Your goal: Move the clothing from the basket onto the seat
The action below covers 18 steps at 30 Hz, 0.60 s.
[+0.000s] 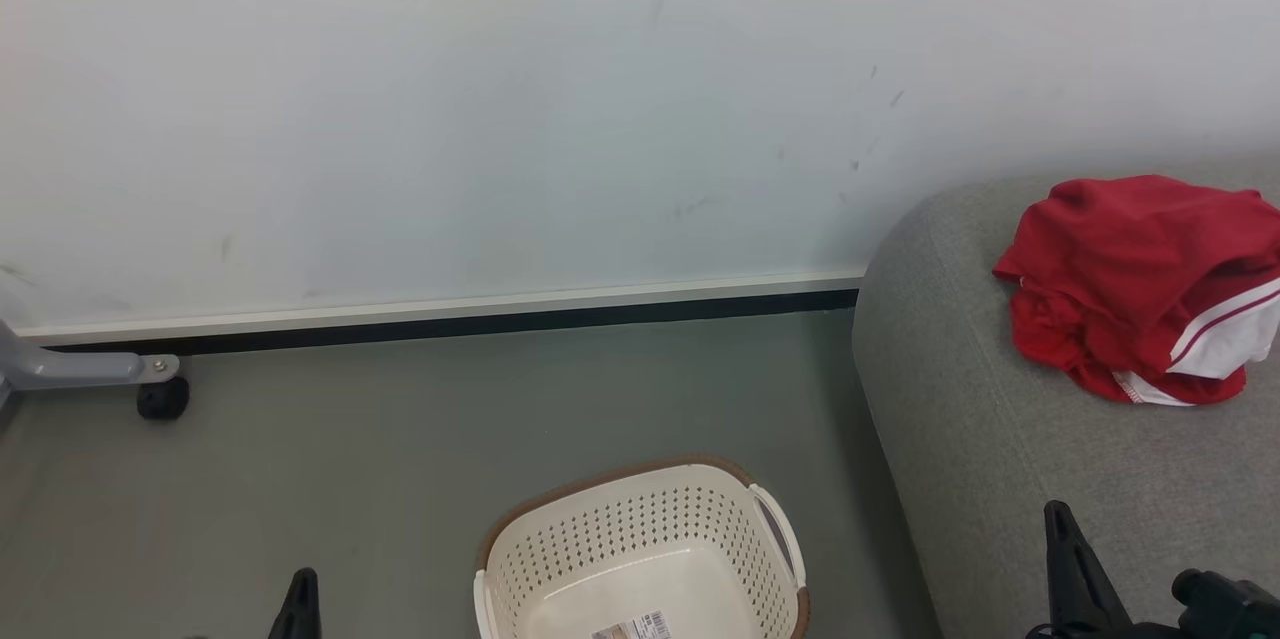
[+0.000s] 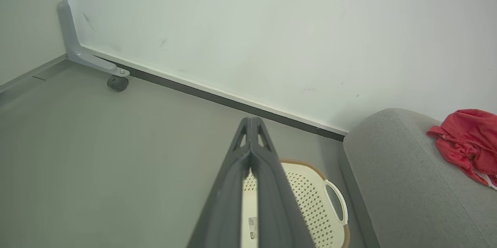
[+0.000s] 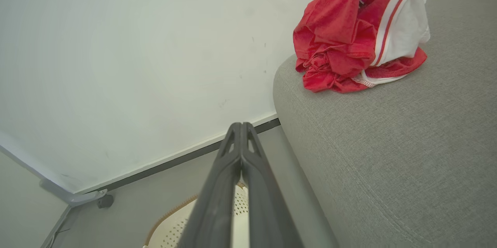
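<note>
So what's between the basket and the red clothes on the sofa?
A narrow strip of floor, then bare grey sofa; the head view shows it.

We saw open grey floor (image 1: 300,439) across the lower left; the basket (image 1: 640,519) stood bottom centre, the seat (image 1: 1000,439) blocked the right, a wheeled leg (image 1: 100,374) jutted in far left.

The basket (image 1: 640,519), sofa (image 1: 1000,439) and wall (image 1: 500,119) are viewed downward from the head; all three are shared by both nearer wrist views.
</note>
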### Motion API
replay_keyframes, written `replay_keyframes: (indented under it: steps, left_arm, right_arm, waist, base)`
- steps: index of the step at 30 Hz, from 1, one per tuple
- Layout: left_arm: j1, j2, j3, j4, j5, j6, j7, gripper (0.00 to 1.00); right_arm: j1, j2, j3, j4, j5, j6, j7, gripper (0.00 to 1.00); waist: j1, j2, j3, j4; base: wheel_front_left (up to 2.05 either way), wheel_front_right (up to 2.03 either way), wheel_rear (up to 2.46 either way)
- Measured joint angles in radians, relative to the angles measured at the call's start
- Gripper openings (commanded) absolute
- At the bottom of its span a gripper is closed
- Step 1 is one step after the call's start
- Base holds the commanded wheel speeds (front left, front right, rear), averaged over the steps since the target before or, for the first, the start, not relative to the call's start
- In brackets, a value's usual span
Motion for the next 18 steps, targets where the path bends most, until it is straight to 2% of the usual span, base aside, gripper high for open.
replay_keyframes:
  steps: [18]
  left_arm:
    - [-0.042,-0.025,0.046,0.021,-0.189,-0.039,0.060,0.00]
  right_arm:
    - [-0.024,0.021,-0.059,0.035,0.206,0.036,0.057,0.00]
  waist:
    - [0.0000,0.0000,0.012,0.001]
  base:
    - [0.00,0.00,0.00]
